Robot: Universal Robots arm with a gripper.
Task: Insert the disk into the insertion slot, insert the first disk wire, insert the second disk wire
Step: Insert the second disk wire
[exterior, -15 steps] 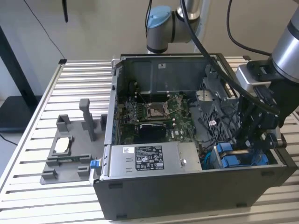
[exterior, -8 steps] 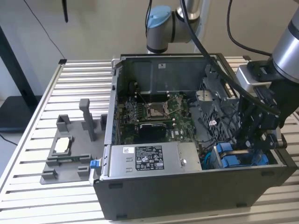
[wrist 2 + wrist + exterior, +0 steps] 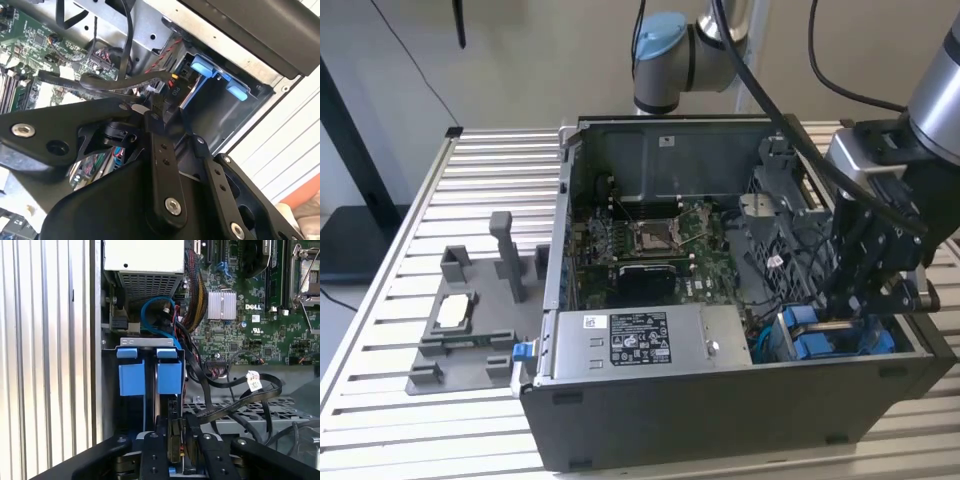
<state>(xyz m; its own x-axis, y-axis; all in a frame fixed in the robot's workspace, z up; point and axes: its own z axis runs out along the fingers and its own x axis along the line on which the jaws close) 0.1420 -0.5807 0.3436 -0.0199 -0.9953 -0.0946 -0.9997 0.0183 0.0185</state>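
Black fingers of the end effector [image 3: 175, 424] stand closest in the first wrist view, set narrow, and a dark plug [image 3: 175, 442] is pinched between them. Starting from the exterior view's left, a slatted metal counter [image 3: 490, 170] carries a grey plastic fixture [image 3: 470, 340] with upright posts, and a small square processor chip [image 3: 455, 312] lies in it. Beside the fixture stands an open computer case [image 3: 720, 410], dark grey. Inside it, near the front wall, sits the long grey power supply [image 3: 640, 340] with a white sticker, and behind that is the green motherboard [image 3: 660, 245]. Farther to the exterior view's right, the robot arm [image 3: 665, 60] bends over the case and reaches down into the corner where the blue tabs are. In that corner is the insertion slot [image 3: 150, 342], a bay of the dark metal drive cage. The disk [image 3: 170, 377] is already seated in it; I see mostly its bright blue carrier, next to a second blue carrier [image 3: 131, 380], and the metal body is too much hidden to describe. The end effector hangs just above the edge of this disk, near it, but I cannot tell whether the plug already touches the disk. Several black flat cables [image 3: 240, 400] curve loosely beside the cage, one of them with a white tag [image 3: 254, 381].
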